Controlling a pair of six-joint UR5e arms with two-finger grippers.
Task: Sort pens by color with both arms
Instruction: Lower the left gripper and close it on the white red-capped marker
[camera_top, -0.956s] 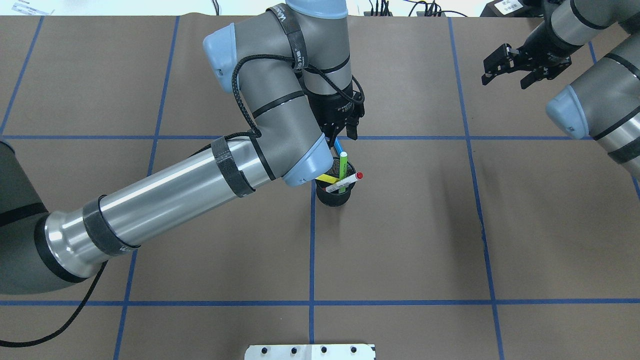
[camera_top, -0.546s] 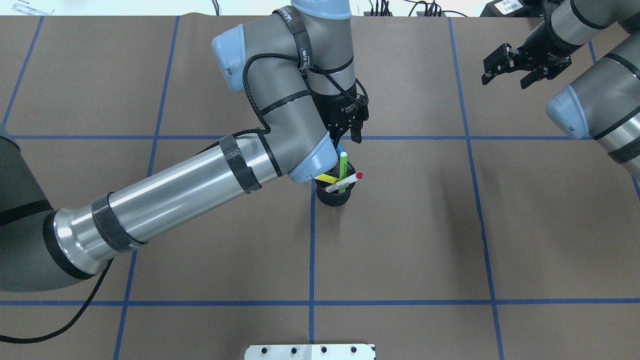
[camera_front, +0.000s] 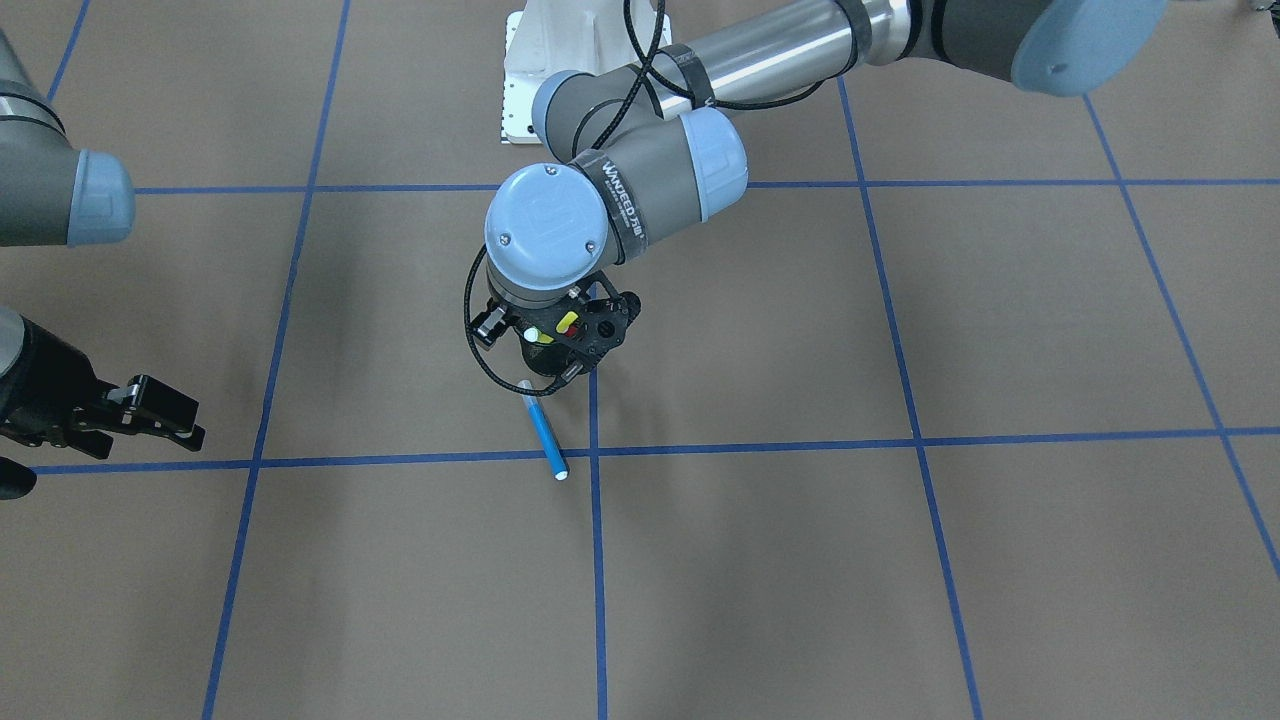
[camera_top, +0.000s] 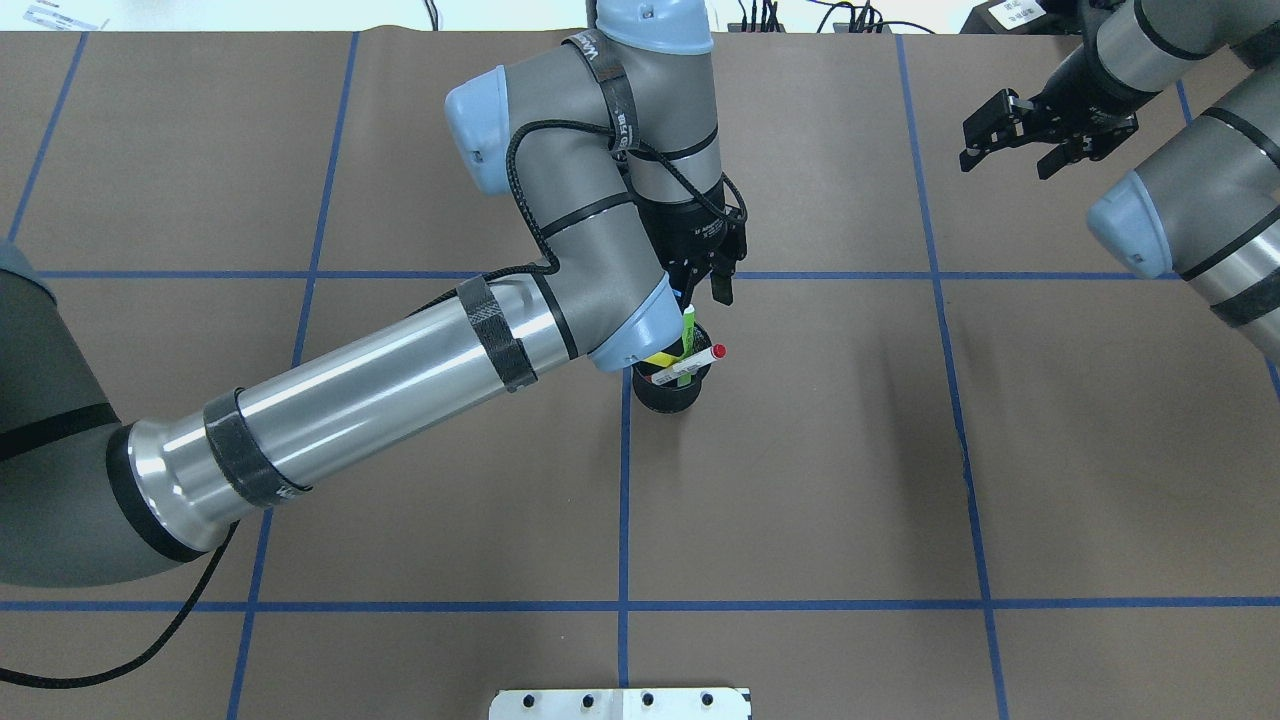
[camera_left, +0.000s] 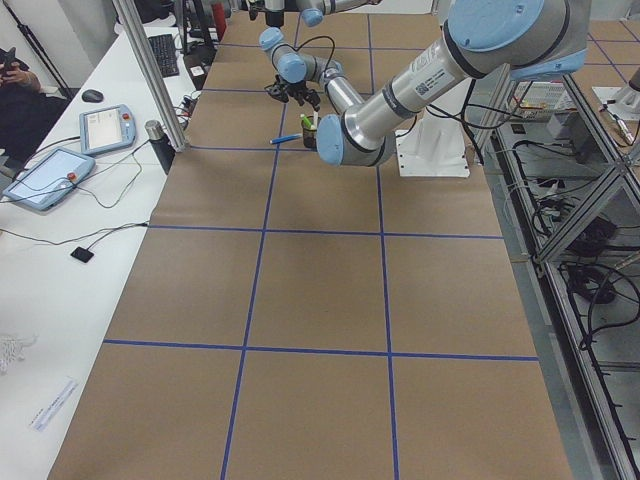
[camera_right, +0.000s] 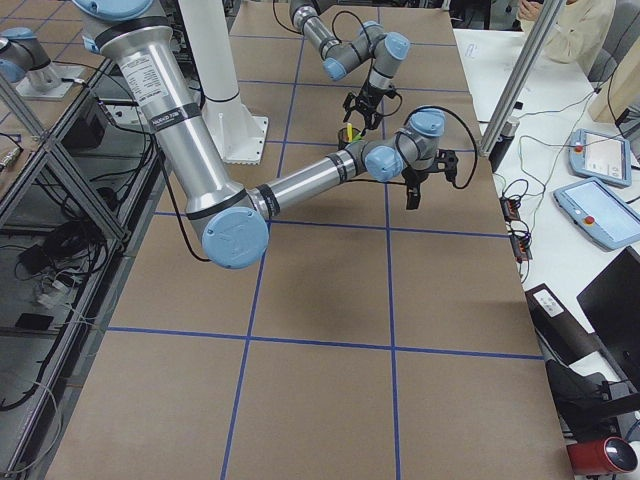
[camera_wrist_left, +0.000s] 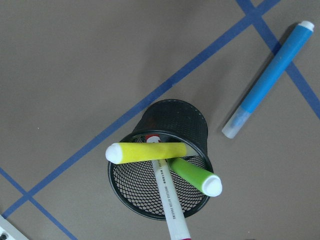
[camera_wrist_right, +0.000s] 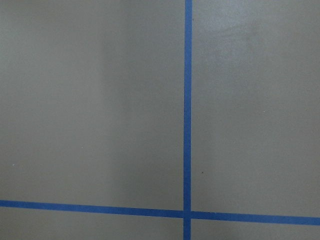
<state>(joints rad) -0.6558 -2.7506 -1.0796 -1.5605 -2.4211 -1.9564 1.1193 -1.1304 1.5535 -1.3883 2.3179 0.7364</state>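
While the left gripper (camera_top: 703, 287) hangs over the black mesh cup (camera_wrist_left: 172, 120) with fingers apart and empty, the blue pen (camera_wrist_left: 270, 77) lies flat at the cup's 2 o'clock. The yellow highlighter (camera_wrist_left: 147, 151), green highlighter (camera_wrist_left: 192, 175) and red-ended pen (camera_wrist_left: 170, 205) lean inside the cup. The right gripper (camera_top: 1012, 150) is spread too, well apart.

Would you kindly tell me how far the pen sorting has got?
Done: the blue pen lies on the table beside the mesh cup. In hand: nothing; the left gripper hangs open over the cup, the right gripper open far off. Remaining: yellow highlighter, green highlighter and white pen stand in the cup.
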